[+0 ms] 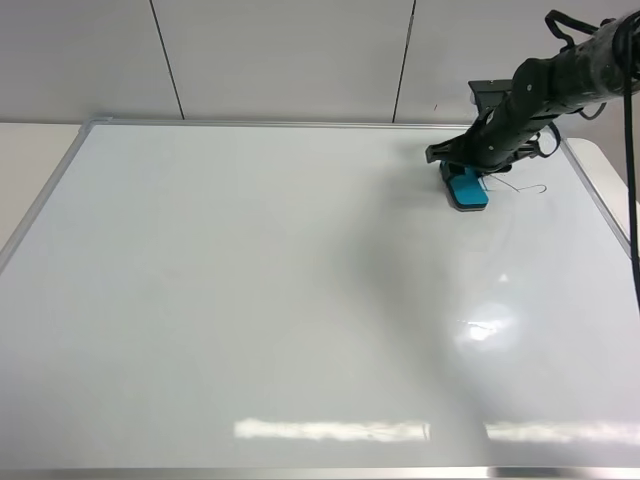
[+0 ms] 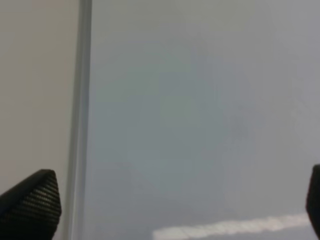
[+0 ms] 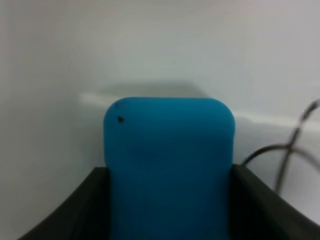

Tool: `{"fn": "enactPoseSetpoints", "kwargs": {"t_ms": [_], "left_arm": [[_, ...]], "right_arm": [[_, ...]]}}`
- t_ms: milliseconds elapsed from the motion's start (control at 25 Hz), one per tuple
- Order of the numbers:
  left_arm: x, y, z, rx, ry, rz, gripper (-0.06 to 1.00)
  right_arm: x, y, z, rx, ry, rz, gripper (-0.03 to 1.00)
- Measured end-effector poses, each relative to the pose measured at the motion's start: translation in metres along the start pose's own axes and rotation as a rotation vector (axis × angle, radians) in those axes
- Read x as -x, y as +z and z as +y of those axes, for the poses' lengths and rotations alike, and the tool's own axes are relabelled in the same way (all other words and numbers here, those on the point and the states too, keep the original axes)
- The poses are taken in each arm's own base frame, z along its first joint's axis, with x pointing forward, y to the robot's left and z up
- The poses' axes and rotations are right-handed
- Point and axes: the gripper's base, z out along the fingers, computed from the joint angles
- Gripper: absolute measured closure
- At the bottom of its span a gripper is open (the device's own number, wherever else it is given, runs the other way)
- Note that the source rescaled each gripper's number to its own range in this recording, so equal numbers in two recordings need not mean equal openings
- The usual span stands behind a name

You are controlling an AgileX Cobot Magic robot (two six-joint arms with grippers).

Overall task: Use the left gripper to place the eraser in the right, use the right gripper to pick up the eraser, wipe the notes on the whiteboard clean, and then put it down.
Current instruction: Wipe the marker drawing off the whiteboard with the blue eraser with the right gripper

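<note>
The whiteboard fills most of the exterior high view. The turquoise eraser lies flat on it at the far right, and my right gripper is shut on it. In the right wrist view the eraser sits between the two black fingers. A few thin black lines of the notes show just right of the eraser, also in the right wrist view. My left gripper is open and empty over the board's left frame; it is out of the exterior view.
The board's silver frame runs close to the right arm. A pale table surface shows beyond the board's left edge. A panelled wall stands behind the board.
</note>
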Motion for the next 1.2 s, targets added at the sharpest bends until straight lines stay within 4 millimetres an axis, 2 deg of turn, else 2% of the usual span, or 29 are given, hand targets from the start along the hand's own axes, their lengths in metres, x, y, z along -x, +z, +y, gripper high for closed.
{"fn": "enactPoseSetpoints", "kwargs": {"t_ms": [200, 520, 600, 680, 840, 920, 1200], "left_arm": [[0.0, 0.0, 0.0, 0.0, 0.0, 0.0, -0.06], [0.0, 0.0, 0.0, 0.0, 0.0, 0.0, -0.06], [0.0, 0.0, 0.0, 0.0, 0.0, 0.0, -0.06], [0.0, 0.0, 0.0, 0.0, 0.0, 0.0, -0.06], [0.0, 0.0, 0.0, 0.0, 0.0, 0.001, -0.06], [0.0, 0.0, 0.0, 0.0, 0.0, 0.001, -0.06], [0.0, 0.0, 0.0, 0.0, 0.0, 0.001, -0.06]], "right_arm": [[0.007, 0.004, -0.042, -0.069, 0.017, -0.025, 0.95], [-0.007, -0.004, -0.124, -0.179, 0.131, 0.008, 0.95], [-0.009, -0.005, -0.132, -0.182, 0.171, 0.018, 0.95], [-0.01, -0.005, -0.132, -0.172, 0.186, 0.02, 0.95], [-0.006, -0.004, -0.114, -0.128, 0.134, 0.039, 0.95], [-0.002, -0.001, -0.09, -0.087, 0.091, 0.042, 0.95], [0.004, 0.002, 0.025, 0.058, -0.109, 0.04, 0.95]]}}
